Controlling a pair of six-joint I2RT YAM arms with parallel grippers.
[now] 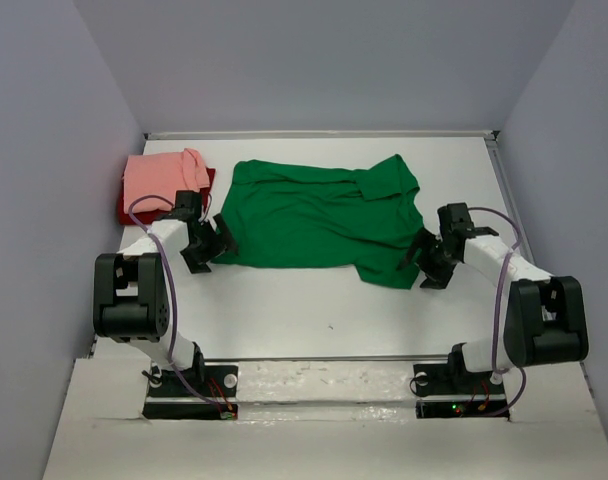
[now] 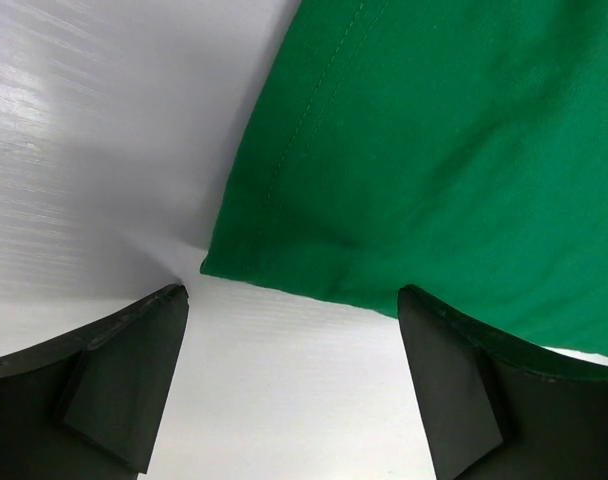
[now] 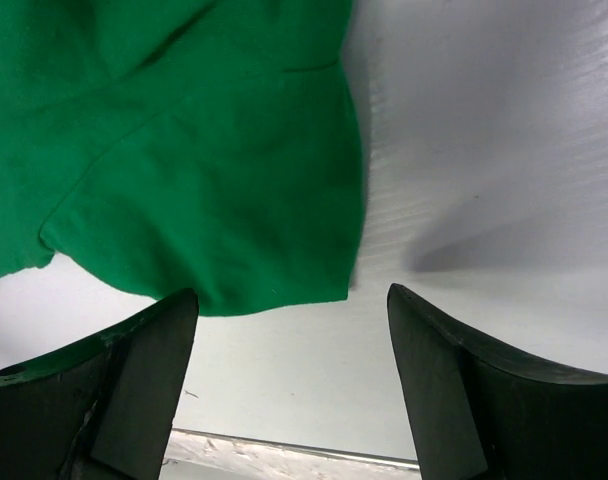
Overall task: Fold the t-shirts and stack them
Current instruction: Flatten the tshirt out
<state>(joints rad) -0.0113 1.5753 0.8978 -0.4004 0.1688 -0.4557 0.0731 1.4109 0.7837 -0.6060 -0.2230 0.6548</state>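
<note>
1. A white table (image 1: 284,320) sits boxed in by pale grey walls, with both arms bolted at its near edge.
2. The green t-shirt (image 1: 319,215) lies spread out and a bit rumpled across the middle of the table. One sleeve is flipped up toward the far right, and a corner hangs lower at the near right.
3. At the far left corner, the salmon pink t-shirt (image 1: 164,175) lies folded on top of the dark red t-shirt (image 1: 127,213), whose edges peek out beneath it. This pile sits just beside the green shirt's left edge.
4. The left gripper (image 1: 209,245) hovers low at the green shirt's near left corner. Its jaws are spread wide and grasp nothing. In the left wrist view, the hemmed corner lies on the table just ahead of the gap.
5. The right gripper (image 1: 424,262) sits at the shirt's near right corner, likewise released and empty. In the right wrist view, the cloth's edge lies just in front of its fingers, with bare table between them.
</note>
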